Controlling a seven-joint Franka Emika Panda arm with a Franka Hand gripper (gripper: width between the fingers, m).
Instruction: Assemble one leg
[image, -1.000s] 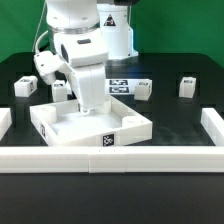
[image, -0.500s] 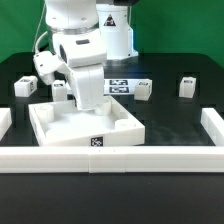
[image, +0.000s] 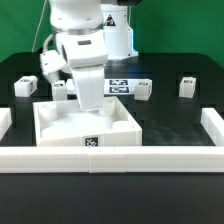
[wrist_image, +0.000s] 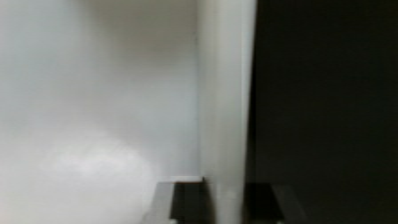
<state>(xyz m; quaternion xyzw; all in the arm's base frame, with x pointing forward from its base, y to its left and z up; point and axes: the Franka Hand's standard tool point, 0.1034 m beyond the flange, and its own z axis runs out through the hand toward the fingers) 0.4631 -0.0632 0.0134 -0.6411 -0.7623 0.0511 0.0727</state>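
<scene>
Evidently the step in hand is positioning the tray piece (image: 60, 128), not yet fitting a leg. The hand (image: 88, 106) sits low at the tray's far rim, and it is clenched on that rim. One leg (image: 187, 87) stands on the tabletop (image: 170, 118), well apart, at the exterior view's right. Another (image: 143, 89) stands just beside the marker board (image: 118, 84). Next, the hand must go on moving the tray by its rim.

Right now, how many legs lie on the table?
4. One leg at the exterior view's far left; one leg partly behind the arm; one leg beside the marker board; one leg at its right. More may be hidden.
</scene>
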